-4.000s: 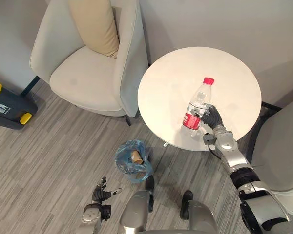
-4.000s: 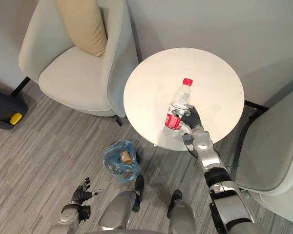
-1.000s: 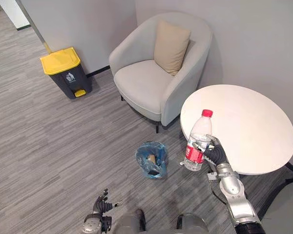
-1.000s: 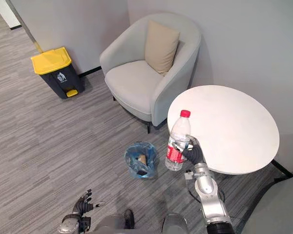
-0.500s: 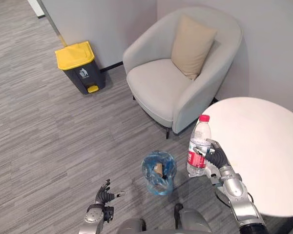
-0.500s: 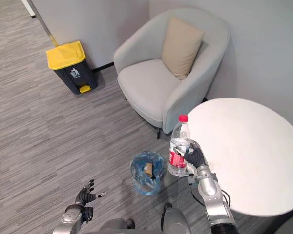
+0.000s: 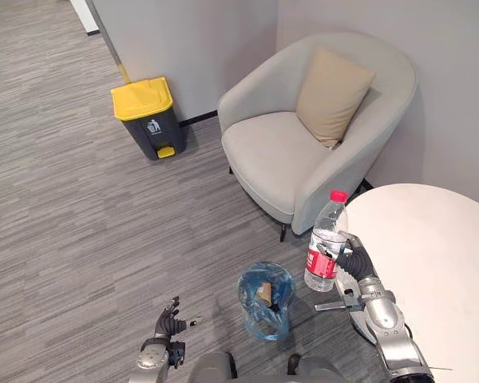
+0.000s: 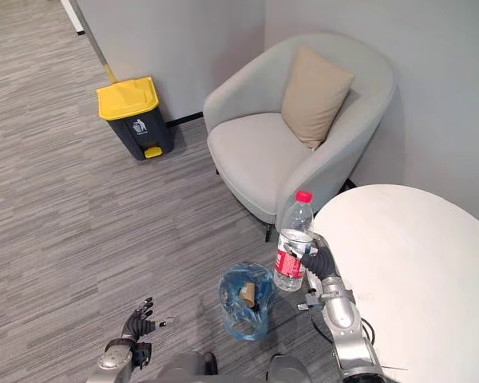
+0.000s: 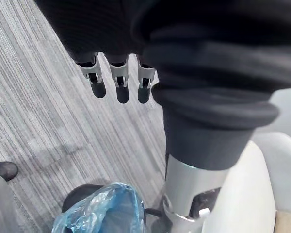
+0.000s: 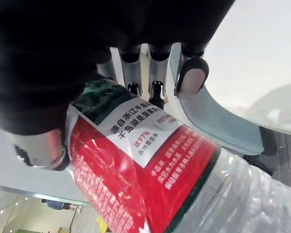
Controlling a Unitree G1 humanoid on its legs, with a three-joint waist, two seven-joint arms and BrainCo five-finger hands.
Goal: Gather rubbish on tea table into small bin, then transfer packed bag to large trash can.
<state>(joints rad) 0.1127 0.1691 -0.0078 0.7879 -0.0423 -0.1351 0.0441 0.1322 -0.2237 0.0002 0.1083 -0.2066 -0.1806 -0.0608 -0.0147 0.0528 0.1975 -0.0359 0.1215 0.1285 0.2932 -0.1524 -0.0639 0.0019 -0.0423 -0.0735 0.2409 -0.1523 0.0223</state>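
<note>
A clear plastic bottle (image 7: pixel 324 246) with a red cap and red label stands upright in the air, with my right hand (image 7: pixel 354 262) shut on its labelled lower half. It hangs just past the left edge of the white round tea table (image 7: pixel 431 255), to the right of the small bin. Up close the right hand's fingers (image 10: pixel 152 73) wrap the bottle (image 10: pixel 150 179). The small bin (image 7: pixel 266 302), lined with a blue bag, sits on the floor with a cardboard roll (image 7: pixel 263 294) inside. My left hand (image 7: pixel 169 323) hangs low over the floor, its fingers (image 9: pixel 117 83) straight and empty.
A dark large trash can (image 7: pixel 148 116) with a yellow lid stands by the wall at the far left. A beige armchair (image 7: pixel 287 159) with a tan cushion (image 7: pixel 331 96) sits close behind the table and bin. Grey plank floor lies between the bin and the trash can.
My right hand has carried the bottle off the tabletop and left past the table's edge, towards the small bin. The camera has swung, shifting the whole scene. The left hand stays low.
</note>
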